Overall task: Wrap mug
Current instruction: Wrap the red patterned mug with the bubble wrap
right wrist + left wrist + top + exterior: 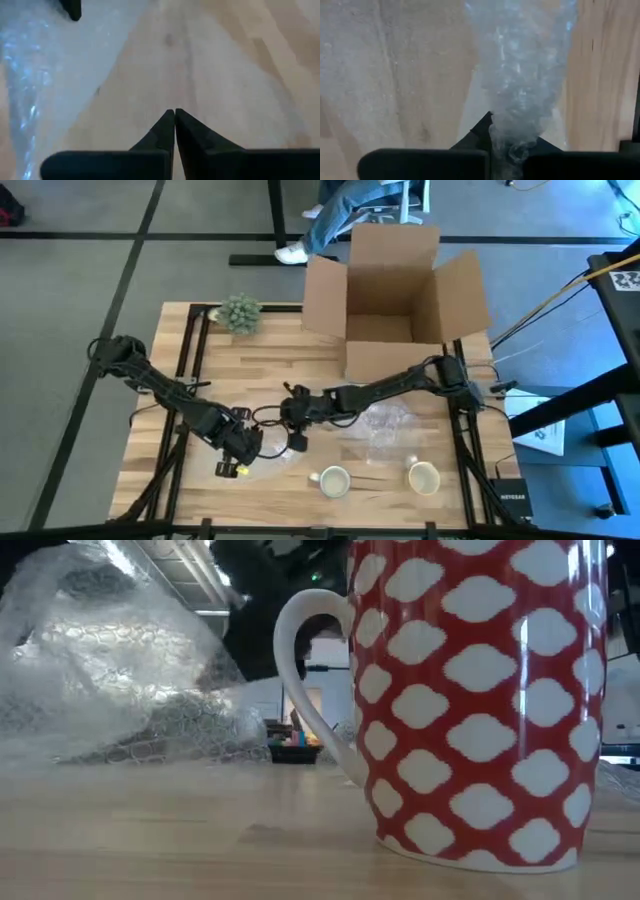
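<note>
Two mugs (333, 480) (423, 477) stand upright on their bases near the table's front edge. The low view shows one close up, red with white patches (480, 700). A clear bubble wrap sheet (268, 452) lies on the table to their left. My left gripper (240, 448) is shut on it and it fans out ahead of the fingers (520, 75). My right gripper (296, 425) hangs over the wood just right of the left one, shut on nothing (174, 114), with the wrap (30, 75) beside it. More crumpled wrap (385, 425) lies behind the mugs. My left gripper pinches a gathered, bunched part of the bubble wrap (512, 142) between its two fingers. Several crumpled layers are caught there. From the pinch the wrap widens out and lies on the table.
An open cardboard box (395, 310) stands at the table's far side, right of centre. A small green plant (238, 312) sits at the far left. A person's legs (335, 220) show beyond the far edge. Bare wood lies between the box and the arms.
</note>
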Controlling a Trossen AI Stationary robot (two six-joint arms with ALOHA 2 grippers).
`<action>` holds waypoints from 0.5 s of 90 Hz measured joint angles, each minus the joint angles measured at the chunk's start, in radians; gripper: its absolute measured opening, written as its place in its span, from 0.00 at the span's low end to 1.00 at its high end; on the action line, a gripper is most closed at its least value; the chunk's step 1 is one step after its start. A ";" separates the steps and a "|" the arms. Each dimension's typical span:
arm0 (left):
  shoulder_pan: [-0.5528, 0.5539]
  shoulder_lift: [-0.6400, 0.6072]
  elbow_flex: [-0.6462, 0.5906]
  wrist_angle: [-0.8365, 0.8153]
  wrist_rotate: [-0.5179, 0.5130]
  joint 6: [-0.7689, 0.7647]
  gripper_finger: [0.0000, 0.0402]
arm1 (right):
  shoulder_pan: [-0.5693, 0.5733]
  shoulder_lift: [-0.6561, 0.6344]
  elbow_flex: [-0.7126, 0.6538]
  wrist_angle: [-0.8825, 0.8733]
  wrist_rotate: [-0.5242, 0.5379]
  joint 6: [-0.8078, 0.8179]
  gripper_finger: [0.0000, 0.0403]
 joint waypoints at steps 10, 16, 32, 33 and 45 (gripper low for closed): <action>-0.009 0.000 0.000 -0.001 -0.002 -0.010 0.00 | -0.010 0.051 0.034 0.001 -0.022 -0.001 0.00; -0.016 0.000 0.000 -0.001 -0.003 -0.025 0.00 | -0.010 0.078 0.040 0.007 -0.040 0.000 0.00; -0.025 0.000 0.000 -0.005 -0.018 -0.053 0.00 | -0.008 0.152 0.039 0.046 -0.042 0.010 0.00; -0.025 0.000 0.000 -0.005 -0.018 -0.054 0.00 | -0.008 0.156 0.039 0.047 -0.044 0.012 0.00; -0.025 0.000 0.000 -0.003 -0.025 -0.064 0.00 | -0.011 0.179 0.041 0.058 -0.056 0.018 0.00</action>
